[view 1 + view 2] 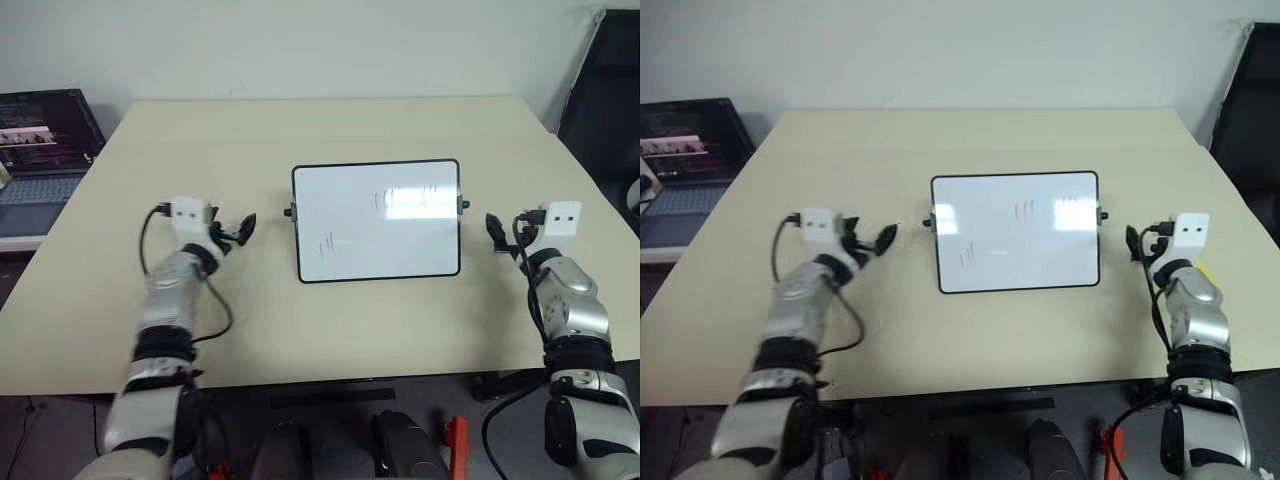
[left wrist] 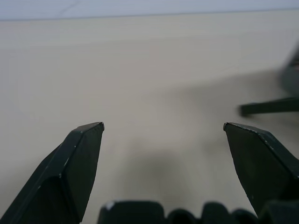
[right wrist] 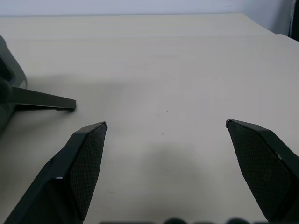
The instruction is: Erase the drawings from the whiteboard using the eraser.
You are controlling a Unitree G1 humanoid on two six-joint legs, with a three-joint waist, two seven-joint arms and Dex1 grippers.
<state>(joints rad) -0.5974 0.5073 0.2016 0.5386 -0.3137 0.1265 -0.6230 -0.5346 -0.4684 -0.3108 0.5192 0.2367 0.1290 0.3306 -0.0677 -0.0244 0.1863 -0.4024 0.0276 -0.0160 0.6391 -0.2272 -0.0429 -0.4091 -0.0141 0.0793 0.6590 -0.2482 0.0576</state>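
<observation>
Both grippers hover with jaws spread on either side of the whiteboard (image 1: 378, 220), nothing held.

The whiteboard stands propped near the middle of the beige table (image 1: 330, 330), with faint grey drawings (image 1: 1024, 211) on its upper middle and more strokes toward its lower left corner. The left gripper (image 1: 240, 228) sits just left of the whiteboard, fingers wide apart over bare tabletop. The right gripper (image 1: 494, 228) sits just right of the whiteboard, fingers likewise wide apart. A sliver of yellow, possibly the eraser (image 1: 1206, 270), peeks out beside the right wrist. An open laptop (image 1: 40, 140) rests far left of the whiteboard, off the table.
</observation>
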